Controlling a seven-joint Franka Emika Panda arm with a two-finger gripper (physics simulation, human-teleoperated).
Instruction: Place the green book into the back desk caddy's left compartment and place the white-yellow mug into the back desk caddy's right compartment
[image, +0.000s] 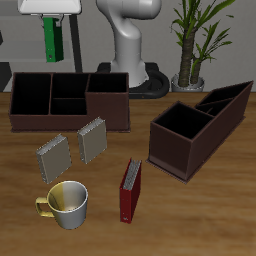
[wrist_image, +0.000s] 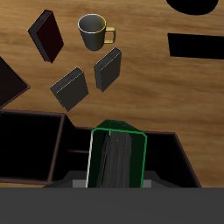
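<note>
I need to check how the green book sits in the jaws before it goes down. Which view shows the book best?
The wrist view: the green book fills its lower middle end-on, pale page edges showing, above the back desk caddy. The exterior view shows only a small green strip hanging under the gripper, high over that caddy's end.

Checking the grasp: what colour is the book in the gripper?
Bright green book, clearest in the exterior view.

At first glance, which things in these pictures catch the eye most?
The thin bright-green book hangs high in the gripper, above the long step-rimmed dark-brown caddy at the table's back. Nearer the front edge stand the half-white, half-yellow round mug and a red book.
</note>
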